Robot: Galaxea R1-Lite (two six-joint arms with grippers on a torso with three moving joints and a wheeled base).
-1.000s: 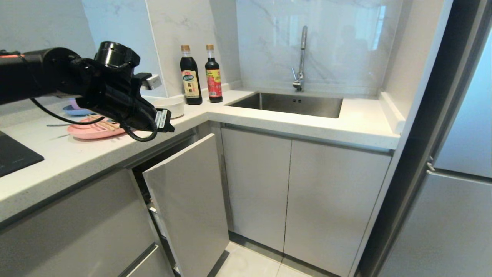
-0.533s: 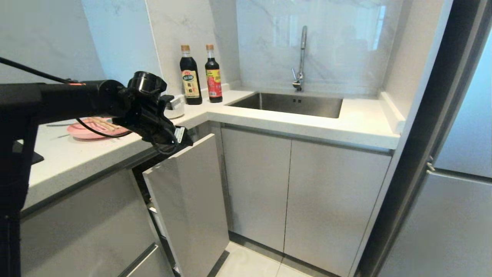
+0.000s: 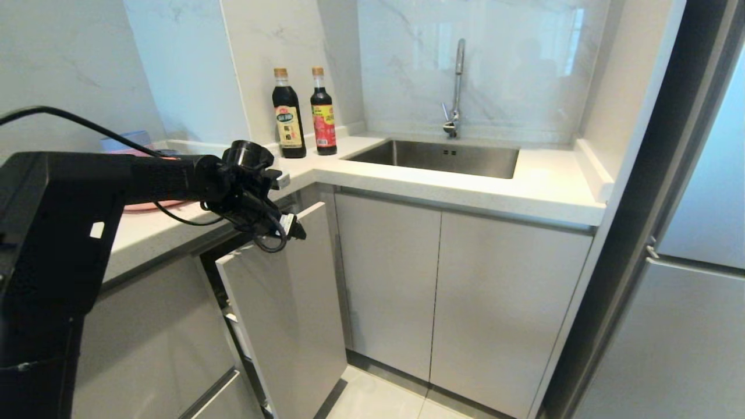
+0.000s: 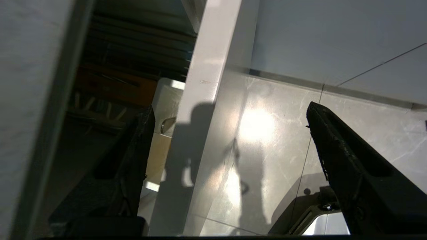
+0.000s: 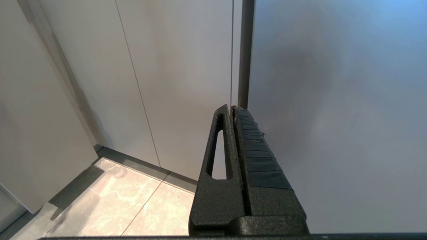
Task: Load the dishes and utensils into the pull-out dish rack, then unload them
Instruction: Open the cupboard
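The pull-out dish rack stands partly pulled out under the counter, its pale front panel [image 3: 285, 302] angled into the room. My left gripper [image 4: 230, 108] is open just above the panel's top edge [image 4: 200, 100], one finger [image 4: 133, 160] on the rack side and the other finger [image 4: 350, 166] on the room side, with nothing held. Inside the rack I see the orange-brown board [image 4: 113, 86], white prongs [image 4: 86, 103] and the white tub [image 4: 168, 100]. A sliver of the pink plate [image 3: 148, 205] shows on the counter behind my left arm [image 3: 174, 177]; the utensils are hidden. My right gripper [image 5: 232, 108] is shut and empty, low by the cabinets.
Two dark sauce bottles [image 3: 305, 113] stand in the counter's corner. The steel sink [image 3: 436, 157] and faucet [image 3: 457, 87] lie to the right. Closed cabinet doors [image 3: 442, 291] flank the rack, and a tall fridge [image 3: 687, 262] fills the right side. Tiled floor [image 3: 372, 401] lies below.
My left arm has swung away from the pink plate on the counter, forward and down to the top edge of the rack's front panel. The rack and dishes have not moved.
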